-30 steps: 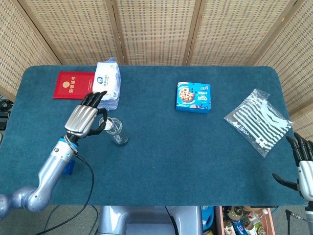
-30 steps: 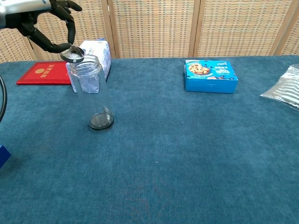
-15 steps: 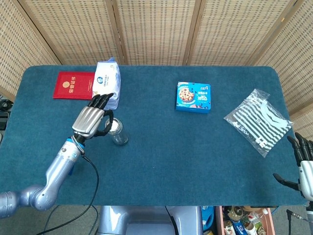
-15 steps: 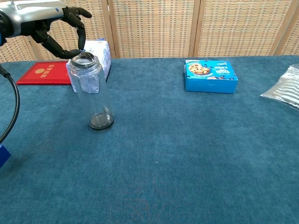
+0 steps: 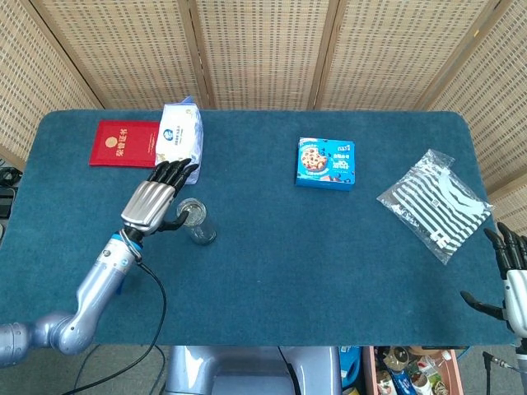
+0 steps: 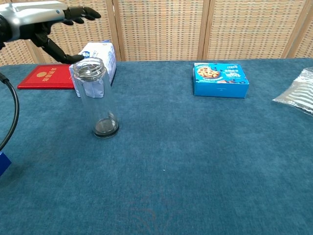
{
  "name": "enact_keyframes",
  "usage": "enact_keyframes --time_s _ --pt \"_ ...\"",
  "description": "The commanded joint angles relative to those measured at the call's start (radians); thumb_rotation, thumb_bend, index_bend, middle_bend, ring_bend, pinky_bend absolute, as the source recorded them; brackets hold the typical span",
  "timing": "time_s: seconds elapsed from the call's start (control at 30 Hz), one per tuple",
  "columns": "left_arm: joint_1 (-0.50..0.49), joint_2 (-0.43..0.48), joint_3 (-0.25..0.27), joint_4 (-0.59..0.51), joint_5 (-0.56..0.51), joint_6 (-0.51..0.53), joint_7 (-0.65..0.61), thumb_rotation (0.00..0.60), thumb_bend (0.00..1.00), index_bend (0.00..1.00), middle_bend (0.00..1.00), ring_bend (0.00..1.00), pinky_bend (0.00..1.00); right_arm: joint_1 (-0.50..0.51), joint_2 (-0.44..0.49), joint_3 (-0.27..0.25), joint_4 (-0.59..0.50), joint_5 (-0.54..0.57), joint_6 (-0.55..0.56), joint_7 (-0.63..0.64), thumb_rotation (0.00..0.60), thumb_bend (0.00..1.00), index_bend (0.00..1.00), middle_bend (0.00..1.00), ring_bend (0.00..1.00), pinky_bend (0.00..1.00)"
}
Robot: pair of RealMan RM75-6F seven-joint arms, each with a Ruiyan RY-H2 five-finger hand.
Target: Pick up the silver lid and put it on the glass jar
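Observation:
The glass jar (image 6: 96,98) stands upright at the left of the table, also seen from above as the glass jar (image 5: 198,223). The silver lid (image 6: 88,68) lies in its mouth, slightly sunk inside the rim; from above the silver lid (image 5: 189,211) shows at the jar's top. My left hand (image 5: 153,201) hovers just left of the jar top with fingers stretched out, holding nothing; the left hand (image 6: 49,19) is above and left of the rim. My right hand (image 5: 509,276) hangs open past the table's right front corner.
A red booklet (image 5: 123,143) and a white tissue pack (image 5: 179,138) lie behind the jar. A blue cookie box (image 5: 326,163) sits mid-table and a striped bag (image 5: 437,202) at the right. A black cable (image 5: 152,304) trails from my left arm.
My left hand carried the lid onto the jar mouth, let it go and spread its fingers. The lid now sits in the jar top. The right hand stayed put.

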Motion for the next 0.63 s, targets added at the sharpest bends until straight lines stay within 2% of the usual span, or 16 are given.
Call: enact_keyframes --time_s 0.03,0.2,0.33,0.43,0.5,0.63 --pt "0.031 0.042 0.001 -0.03 0.041 0.032 -0.038 0.6 0.41 0.0 0.0 0.0 0.0 0.0 0.0 0.0 0.001 -0.001 0.001 -0.001 0.6 0.0 0.02 0.0 0.0 0.0" --pt "0.122 0.134 0.038 -0.091 0.103 0.118 -0.076 0.6 0.41 0.0 0.0 0.0 0.0 0.0 -0.001 -0.003 0.0 -0.004 -0.001 -0.002 0.6 0.0 0.02 0.0 0.0 0.0" --pt "0.245 0.196 0.112 -0.104 0.177 0.241 -0.093 0.6 0.4 0.0 0.0 0.0 0.0 -0.001 -0.001 -0.006 -0.002 -0.01 0.001 -0.004 0.6 0.0 0.02 0.0 0.0 0.0" --pt "0.403 0.191 0.2 -0.044 0.253 0.422 -0.116 0.6 0.31 0.0 0.0 0.0 0.0 -0.002 0.0 -0.005 -0.008 -0.015 0.004 -0.004 0.6 0.0 0.02 0.0 0.0 0.0" --pt "0.48 0.182 0.239 0.004 0.293 0.499 -0.162 0.6 0.22 0.0 0.0 0.0 0.0 -0.003 0.002 -0.005 -0.013 -0.018 0.01 -0.005 0.6 0.0 0.02 0.0 0.0 0.0" --pt "0.549 0.191 0.271 0.03 0.304 0.535 -0.22 0.6 0.15 0.0 0.0 0.0 0.0 -0.006 0.003 -0.006 -0.019 -0.026 0.017 -0.008 0.6 0.0 0.02 0.0 0.0 0.0"
